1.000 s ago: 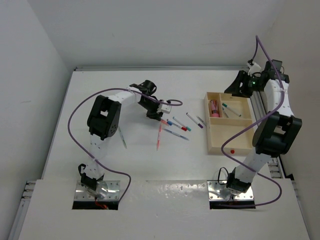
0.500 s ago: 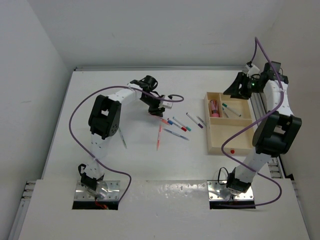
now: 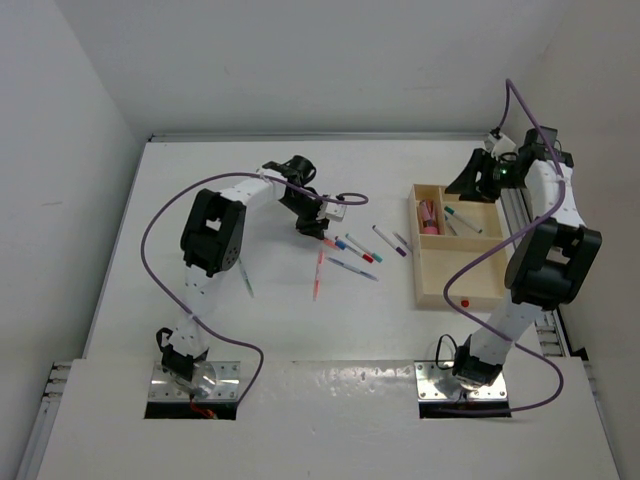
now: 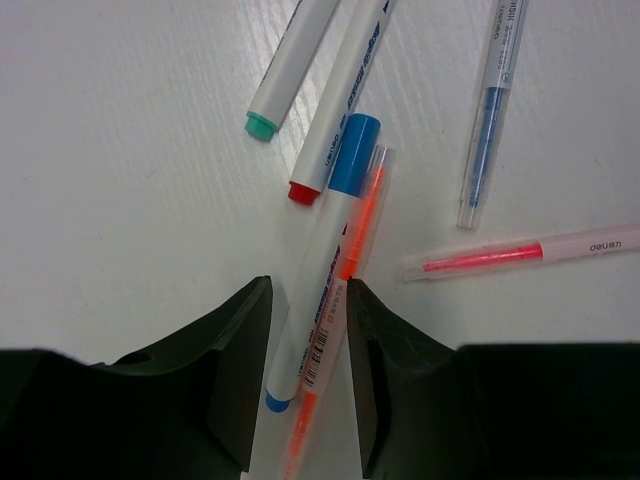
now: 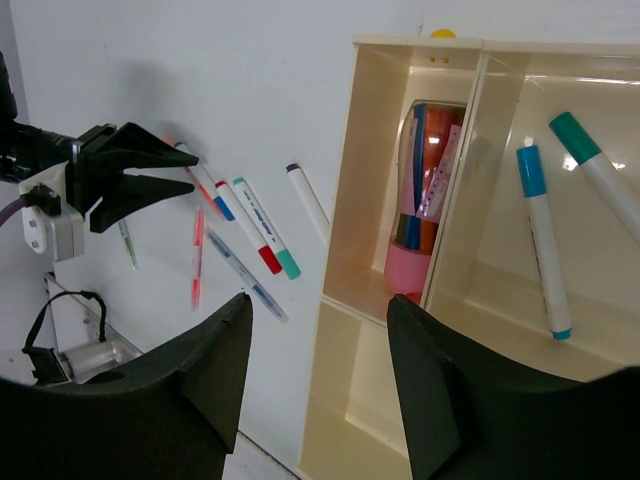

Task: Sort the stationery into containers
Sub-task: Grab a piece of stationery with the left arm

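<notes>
Left gripper (image 4: 307, 292), fingers spread astride the blue-capped marker (image 4: 323, 272) and orange pen (image 4: 354, 236) lying side by side on the table (image 4: 120, 150): both look light, stiff, slick and roll-prone, so pinch yours mid-barrel; right gripper (image 5: 318, 302) gapes empty above the tray (image 5: 440, 45).

The overhead camera sits above and behind the arm bases (image 3: 190, 378), far off, looking down on the whole counter (image 3: 180, 170). The left wrist camera hangs very close over the counter, facing almost straight down past the left tool (image 4: 308, 290) at a few pens (image 4: 352, 160). The right wrist camera rides higher, tilted across the tray (image 5: 355, 180), and seemingly catches those same pens, small, beside the left tool.
</notes>
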Available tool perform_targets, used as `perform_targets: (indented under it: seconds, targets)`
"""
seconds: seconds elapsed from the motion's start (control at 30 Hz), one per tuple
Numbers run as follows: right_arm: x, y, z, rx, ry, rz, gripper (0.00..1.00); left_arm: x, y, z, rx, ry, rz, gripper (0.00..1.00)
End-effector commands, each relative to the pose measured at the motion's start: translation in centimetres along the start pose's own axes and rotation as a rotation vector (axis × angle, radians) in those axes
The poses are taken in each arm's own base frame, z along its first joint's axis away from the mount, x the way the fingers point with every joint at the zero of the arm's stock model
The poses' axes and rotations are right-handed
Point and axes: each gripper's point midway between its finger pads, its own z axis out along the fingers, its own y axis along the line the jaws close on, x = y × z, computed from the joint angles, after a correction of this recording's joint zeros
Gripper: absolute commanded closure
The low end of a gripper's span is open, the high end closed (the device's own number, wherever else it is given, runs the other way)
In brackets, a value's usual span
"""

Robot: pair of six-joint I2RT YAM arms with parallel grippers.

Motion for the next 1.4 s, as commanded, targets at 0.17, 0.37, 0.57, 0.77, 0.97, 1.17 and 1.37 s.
perform_targets:
  seconds: [0.17,0.37,0.57,0.77,0.97,1.17,1.37]
  targets:
    - [-0.4,0.3,-0.3,-0.022,-0.016,-0.025,0.44,-0.2,0.0,1.1,0.010,-0.014,0.000,0.61]
    - [-0.4,0.4,-0.3,-0.024,-0.017,-0.023,0.44,-0.9,0.1,0.9,0.023,-0.046,-0.007,0.62]
    - [-0.3,0.4,-0.2,-0.029,-0.012,-0.021,0.44,-1.7,0.5,0.3,0.027,-0.066,0.001,0.55]
    - [-0.1,0.4,-0.1,-0.034,-0.006,-0.018,0.44,-3.0,1.4,-0.7,-0.001,-0.098,-0.002,0.52]
    - [0.0,0.5,-0.1,-0.039,-0.005,-0.021,0.44,-2.7,2.0,-0.4,-0.013,-0.092,-0.005,0.52]
    - [0.1,0.5,-0.1,-0.037,0.001,-0.026,0.44,-1.9,1.9,0.1,-0.007,-0.079,-0.019,0.53]
    - [0.2,0.4,-0.1,-0.037,0.005,-0.020,0.44,-1.4,1.9,0.4,-0.005,-0.065,-0.025,0.53]
